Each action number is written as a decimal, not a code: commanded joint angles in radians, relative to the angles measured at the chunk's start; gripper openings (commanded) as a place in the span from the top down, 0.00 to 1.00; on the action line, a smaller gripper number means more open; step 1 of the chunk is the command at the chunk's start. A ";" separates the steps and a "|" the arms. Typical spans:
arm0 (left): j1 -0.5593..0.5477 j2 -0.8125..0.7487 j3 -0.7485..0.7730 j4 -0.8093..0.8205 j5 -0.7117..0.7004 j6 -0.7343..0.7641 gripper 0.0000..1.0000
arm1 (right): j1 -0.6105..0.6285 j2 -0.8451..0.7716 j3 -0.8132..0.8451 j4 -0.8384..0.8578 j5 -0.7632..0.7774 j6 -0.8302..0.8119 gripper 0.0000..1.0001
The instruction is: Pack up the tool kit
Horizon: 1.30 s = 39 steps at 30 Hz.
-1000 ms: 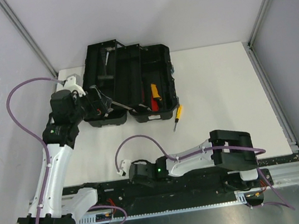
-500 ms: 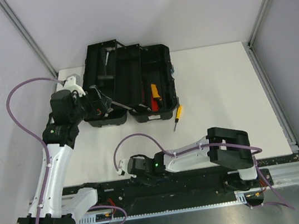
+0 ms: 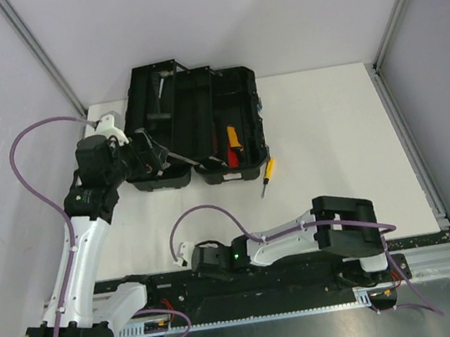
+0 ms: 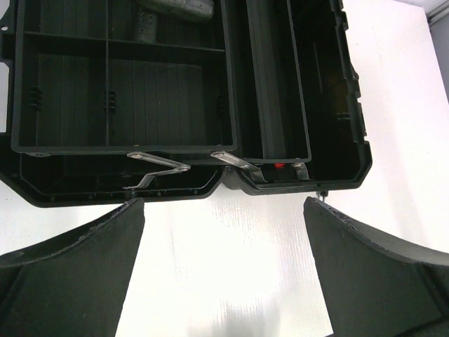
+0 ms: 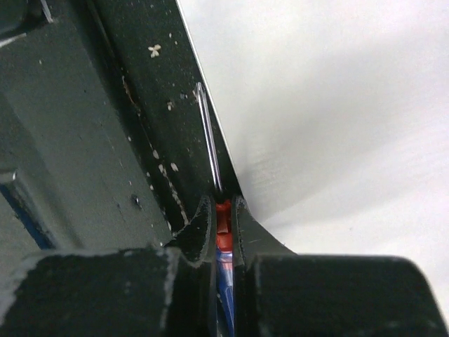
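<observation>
Toolbox point(image 3: 197, 126) sits open on the far left of the counter point(image 3: 330, 136), its tray swung out and a couple of handles showing in its right half. At its near left corner hangs the left end effector point(image 4: 223, 207), fingers spread wide, holding nothing. Nearer and a little right, down by the black rail point(image 3: 302, 284) at the counter's near edge, the right end effector point(image 5: 223, 210) is pinching a red-and-blue screwdriver point(image 5: 222, 228), shaft pointing away from it. Further right, a yellow screwdriver point(image 3: 268, 170) lies loose just beside the box's near right corner. I'd say the step in hand is picking up the pinched tool. Next it wants lifting clear of the rail and carrying to the open box.
</observation>
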 commanded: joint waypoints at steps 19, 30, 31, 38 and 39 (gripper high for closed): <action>0.039 0.046 0.207 -0.022 -0.136 -0.079 0.01 | -0.412 -0.553 -0.021 0.128 -0.117 0.207 1.00; -0.099 0.175 0.272 0.032 0.496 0.104 0.01 | -0.814 -0.538 -0.020 0.619 -0.484 0.718 1.00; -0.137 0.187 0.268 0.045 0.504 0.109 0.01 | -0.834 -0.531 -0.020 0.658 -0.501 0.750 1.00; -0.294 0.305 0.276 0.162 0.475 0.084 0.07 | -0.910 -0.481 -0.016 0.829 -0.595 0.927 1.00; -0.304 0.322 0.277 0.174 0.461 0.084 0.08 | -0.914 -0.478 -0.015 0.839 -0.603 0.936 1.00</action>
